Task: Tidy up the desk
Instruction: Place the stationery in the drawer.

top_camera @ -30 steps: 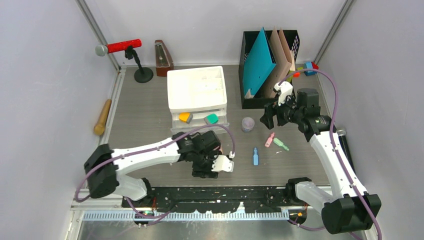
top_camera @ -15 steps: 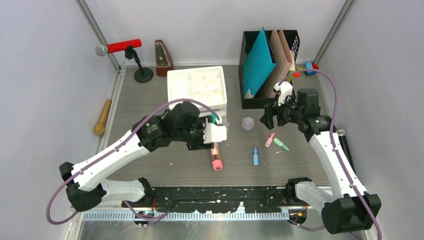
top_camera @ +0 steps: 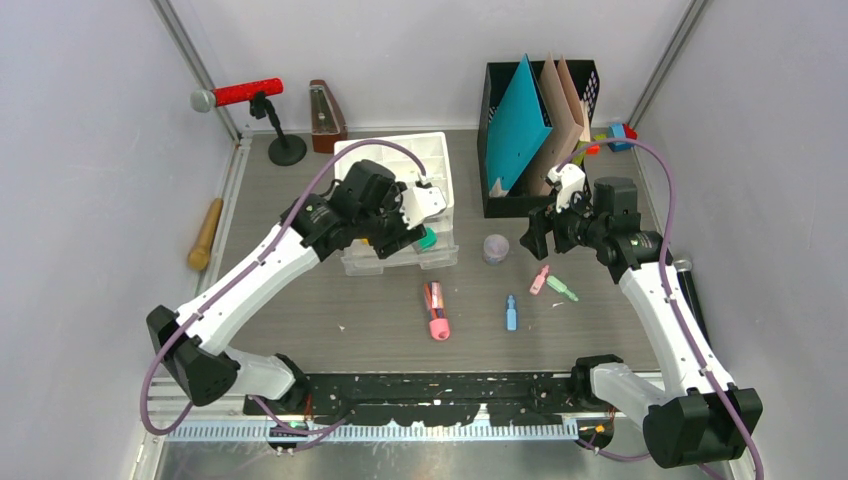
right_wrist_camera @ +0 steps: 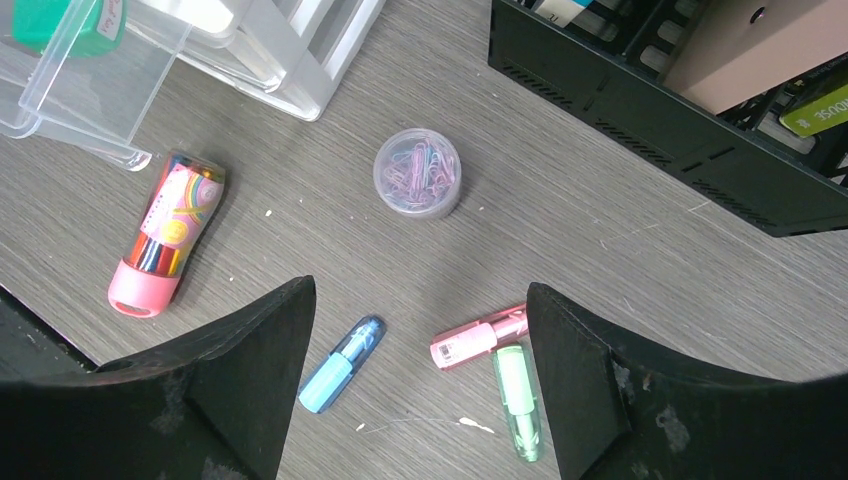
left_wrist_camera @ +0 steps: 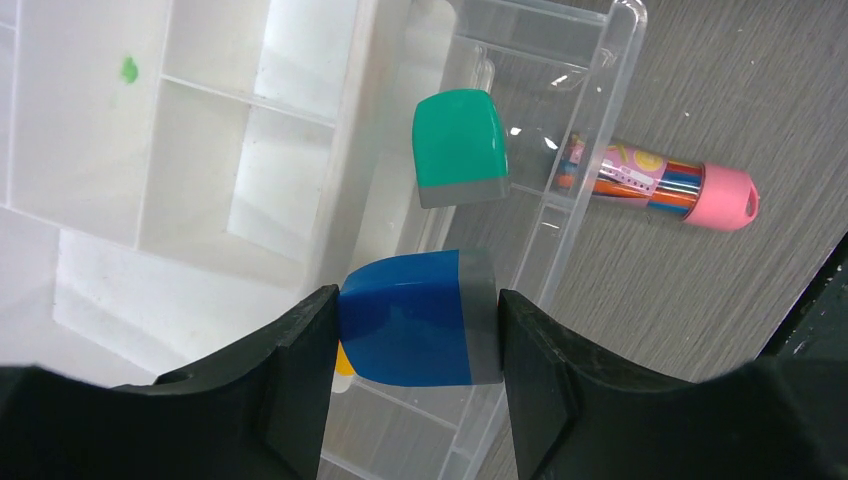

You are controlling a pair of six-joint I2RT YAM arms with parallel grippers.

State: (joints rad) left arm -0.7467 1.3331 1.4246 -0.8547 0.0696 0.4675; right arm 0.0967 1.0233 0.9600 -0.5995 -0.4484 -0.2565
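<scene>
Within the last second the left claw (left_wrist_camera: 415,312) has swung from the near edge of the desk (top_camera: 290,300) up over the white drawer unit (left_wrist_camera: 200,120), and it is clenched on a blue block (left_wrist_camera: 405,335), grey band to one side. It now hangs above the pulled-out clear drawer (left_wrist_camera: 600,90), where a green block (left_wrist_camera: 458,145) already lies, so this looks like the drop-off stage of one tidying step rather than a pick. Its move away uncovered a pink pen tube (left_wrist_camera: 660,188) lying on the desk just beside the drawer. The right claw (right_wrist_camera: 418,300) has not shifted; it is spread wide and empty, poised over the clip jar (right_wrist_camera: 417,172). Three small markers and that jar are loose on the desk, so much sorting remains.
</scene>
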